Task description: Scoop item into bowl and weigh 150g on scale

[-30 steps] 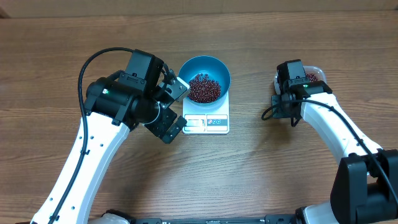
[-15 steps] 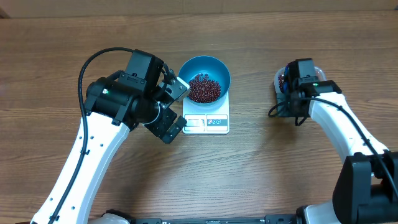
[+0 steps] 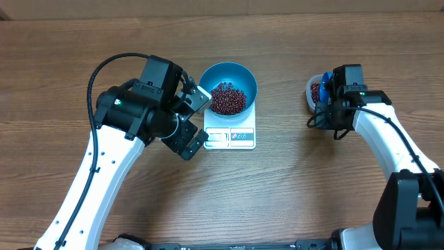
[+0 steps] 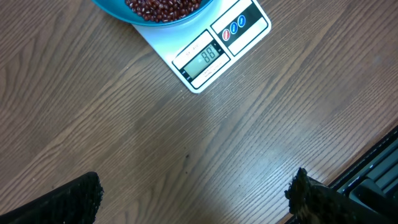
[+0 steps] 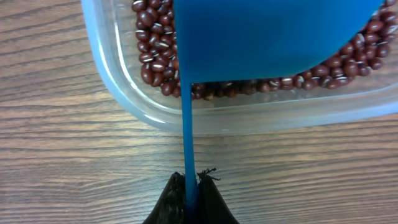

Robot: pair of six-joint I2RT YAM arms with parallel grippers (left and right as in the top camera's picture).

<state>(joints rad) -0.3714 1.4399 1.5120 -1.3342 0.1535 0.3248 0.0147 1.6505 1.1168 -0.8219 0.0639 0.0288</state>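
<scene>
Refill step, seemingly: the right gripper (image 5: 191, 194), clenched on a small blue plastic scoop (image 5: 267, 37), hung over red-brown beans (image 5: 152, 46) in the clear plastic tub (image 5: 118, 93), three o'clock from the round blue bowl (image 3: 243, 73); a dig seemed due.

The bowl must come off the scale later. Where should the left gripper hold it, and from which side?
Likely the rim of the bowl at its left edge, from above, one finger inside, one outside. The wall is thin, the beans sit in the middle, and the open left gripper is on that side.
</scene>
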